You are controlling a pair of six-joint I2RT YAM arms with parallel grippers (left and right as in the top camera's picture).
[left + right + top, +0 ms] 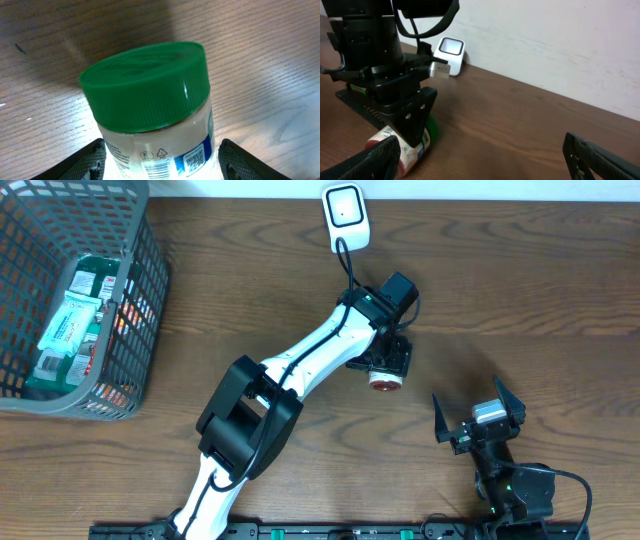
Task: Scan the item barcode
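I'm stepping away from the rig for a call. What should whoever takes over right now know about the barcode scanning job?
Left gripper: open, jaws straddling the pale labelled jar with the green ribbed screw lid, which lies on its side on the brown wooden table; not gripped yet.
Right gripper: open, empty, off to the right of the jar.
White barcode scanner: at the table's far edge, beyond the left arm.
Done: left arm is over the jar.
Left: close on it, lift, show its barcode to the scanner.
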